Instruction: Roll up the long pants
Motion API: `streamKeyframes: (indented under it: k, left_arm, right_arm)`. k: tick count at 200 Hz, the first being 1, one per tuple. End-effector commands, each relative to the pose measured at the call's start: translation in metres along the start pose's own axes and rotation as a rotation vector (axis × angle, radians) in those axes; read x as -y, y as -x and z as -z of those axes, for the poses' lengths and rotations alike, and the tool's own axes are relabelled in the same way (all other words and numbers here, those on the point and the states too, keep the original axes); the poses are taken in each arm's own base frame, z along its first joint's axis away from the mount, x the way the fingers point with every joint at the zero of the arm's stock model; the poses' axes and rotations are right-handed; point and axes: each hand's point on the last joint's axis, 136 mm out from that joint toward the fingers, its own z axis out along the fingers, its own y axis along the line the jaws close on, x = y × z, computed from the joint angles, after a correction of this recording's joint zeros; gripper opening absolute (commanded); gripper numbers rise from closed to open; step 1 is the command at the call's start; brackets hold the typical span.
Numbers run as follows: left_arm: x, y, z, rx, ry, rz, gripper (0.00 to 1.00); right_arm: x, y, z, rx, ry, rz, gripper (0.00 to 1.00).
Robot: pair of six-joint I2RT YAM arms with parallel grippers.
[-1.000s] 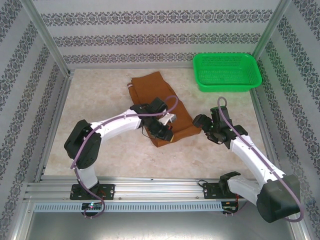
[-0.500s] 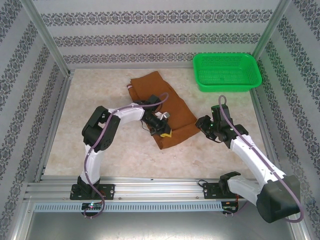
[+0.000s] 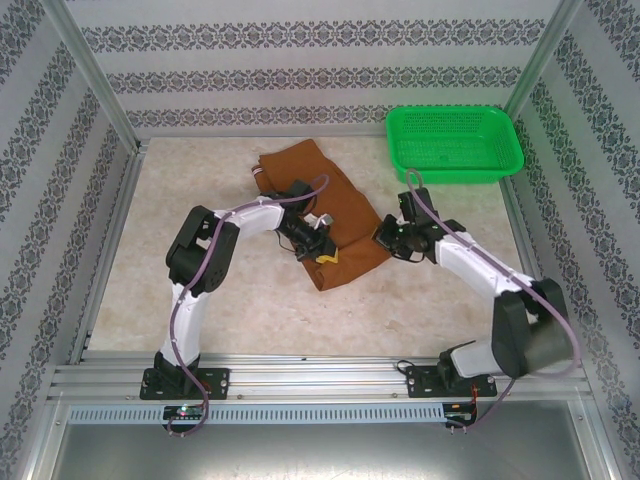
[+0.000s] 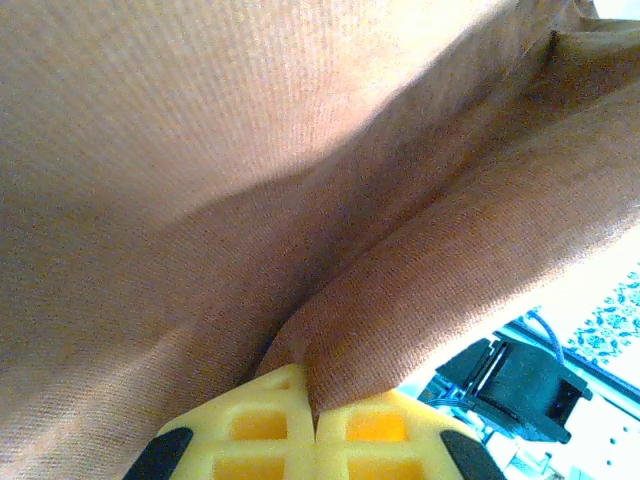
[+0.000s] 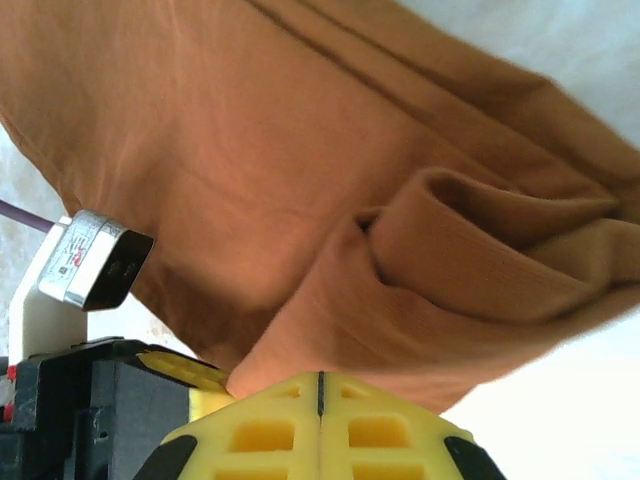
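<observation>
**Two grippers closed at the near end of the long pants**

1. Table point(image 3: 180, 200): pale, marbled surface. It carries all items listed below.

2. Long pants point(image 3: 352, 222): rust-brown cloth, lying flat on the table at centre, slightly toward the far side. The garment runs diagonally from the far left to the near right. Its near end lies between the two grippers.

3. Basket point(image 3: 455, 172): green plastic, at the far right corner of the table, just beyond the right edge of the pants and apart from them.

4. Left gripper point(image 3: 322, 250): positioned over the near end of the pants, on the cloth. In the left wrist view, the yellow fingertips of the left gripper point(image 4: 315, 425) are pressed together on a raised fold point(image 4: 400, 300) of the pants point(image 4: 230, 170). The fold enters the seam between the two pads, so the cloth is pinched.

5. Right gripper point(image 3: 385, 238): positioned at the right edge of the pants, near the same end. In the right wrist view, the pads of the right gripper point(image 5: 320, 410) are pressed together with no gap, directly against the lower edge of the pants point(image 5: 280, 150). Whether cloth is caught between them cannot be determined. A rolled-over lip of cloth point(image 5: 480, 250) lies just beyond the fingertips.
</observation>
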Motion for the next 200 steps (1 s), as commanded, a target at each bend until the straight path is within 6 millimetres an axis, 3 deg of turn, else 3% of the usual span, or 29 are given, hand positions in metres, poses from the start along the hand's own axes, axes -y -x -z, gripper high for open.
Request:
streamKeyframes:
  k: [1,16,47,71,91,114,118,127,155,171,200]
  left_arm:
    - [-0.006,0.002,0.000,-0.019,0.009,-0.032,0.00]
    - [-0.005,0.002,0.005,-0.005,0.029,-0.065,0.01]
    - [-0.001,0.000,0.034,0.129,0.190,-0.212,0.20]
    - [-0.003,-0.006,0.067,0.297,0.494,-0.392,0.25]
    - [-0.001,-0.017,0.078,0.408,0.780,-0.596,0.29]
    - [0.007,-0.040,0.049,0.406,1.055,-0.903,0.33]
    - [0.005,-0.043,0.042,0.391,1.094,-0.946,0.44]
    - [0.002,-0.049,0.029,0.364,1.178,-1.024,0.48]
    - [-0.010,-0.065,-0.013,0.246,1.282,-1.196,0.56]
    - [-0.016,-0.067,-0.020,0.223,1.313,-1.231,0.59]
    - [-0.030,-0.057,-0.015,0.194,1.410,-1.249,0.59]
  right_arm:
    - [-0.015,0.005,-0.020,-0.039,0.031,0.038,0.00]
    - [-0.006,0.005,-0.039,-0.076,-0.001,0.036,0.00]
    - [0.015,-0.006,-0.069,-0.144,-0.042,0.005,0.00]
    - [0.026,-0.013,-0.080,-0.169,-0.058,-0.009,0.00]
    - [0.031,-0.019,-0.085,-0.193,-0.060,-0.023,0.00]
    - [0.034,-0.026,-0.086,-0.214,-0.046,-0.046,0.00]
    - [0.034,-0.028,-0.086,-0.215,-0.044,-0.049,0.00]
    - [0.036,-0.029,-0.084,-0.216,-0.041,-0.054,0.00]
    - [0.040,-0.036,-0.080,-0.219,-0.040,-0.055,0.00]
    - [0.042,-0.039,-0.079,-0.226,-0.039,-0.057,0.00]
    - [0.044,-0.042,-0.078,-0.226,-0.028,-0.063,0.00]
